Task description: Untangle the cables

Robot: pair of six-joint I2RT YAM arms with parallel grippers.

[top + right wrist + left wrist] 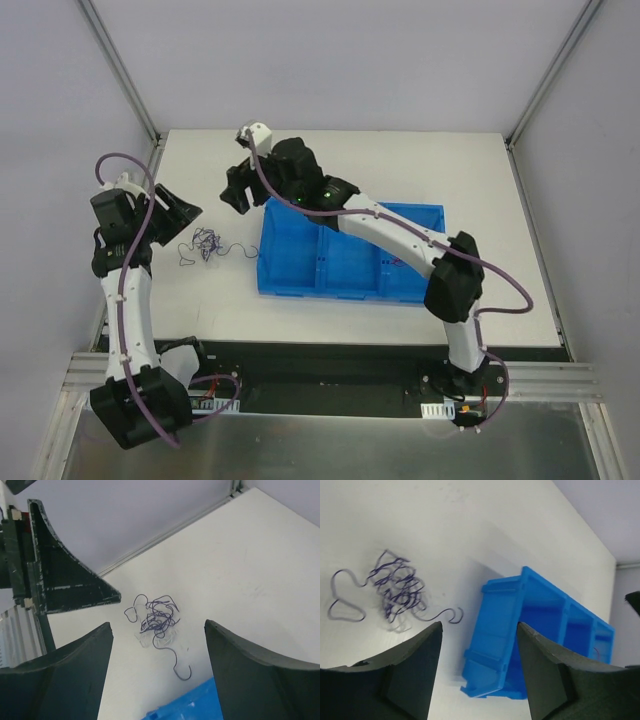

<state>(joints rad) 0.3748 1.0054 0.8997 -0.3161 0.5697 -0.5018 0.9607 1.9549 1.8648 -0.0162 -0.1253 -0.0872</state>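
Observation:
The cables [207, 243] lie as a small loose knot of dark purple and pale thin wires on the white table, with one curly tail trailing toward the blue bin. In the left wrist view the cables [395, 587] sit up and left of my left gripper [479, 630], which is open and holds nothing. Seen from the right wrist, the cables [159, 616] lie on the table far beyond my right gripper [158, 625], also open and holding nothing. From above, the left gripper [178, 208] hangs just left of the knot. The right gripper [236, 192] hangs behind and to the right of it.
A blue divided bin [268, 262] stands right of the knot, close to the cable tail. It shows too as the bin [500, 630] in the left wrist view and the bin [195, 705] in the right wrist view. The left arm's finger [65, 580] shows in the right wrist view.

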